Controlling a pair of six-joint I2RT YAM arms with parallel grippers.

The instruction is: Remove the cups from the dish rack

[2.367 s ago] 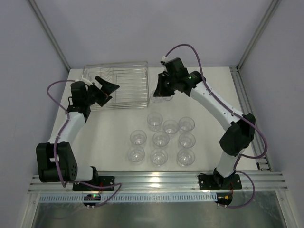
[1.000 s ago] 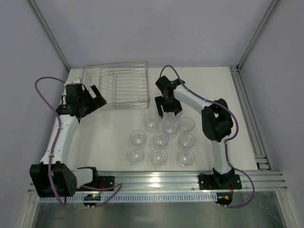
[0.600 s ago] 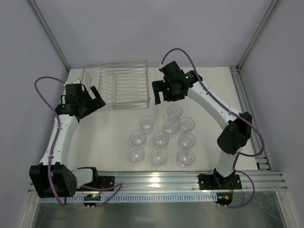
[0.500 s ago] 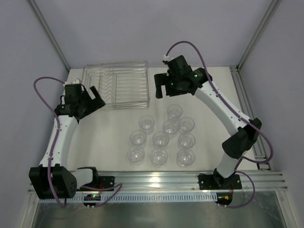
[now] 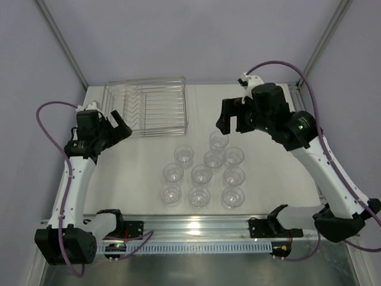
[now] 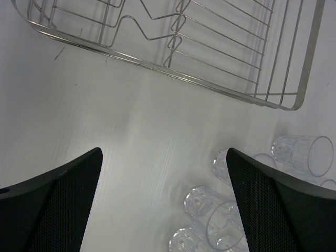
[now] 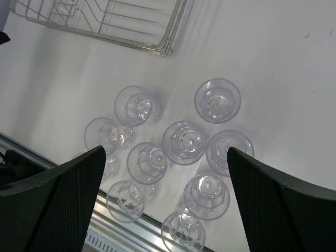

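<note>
table (image 5: 134, 179): white, flat
dish rack (image 5: 146, 111): standing on the far left part
cups (image 5: 201, 174): ten, upright, clustered mid-table, near the rack's front-right corner, not touching it

The right fingers (image 7: 52, 205) set down a tenth cup (image 7: 217, 100), spread wide and rose; the left arm (image 5: 74, 179) backed off the dish rack (image 5: 146, 110).

Light was bright and even — soft, pale shadows beneath the dish rack (image 6: 226, 47), faint glints on the cups (image 7: 184, 142), focus sharp throughout.
</note>
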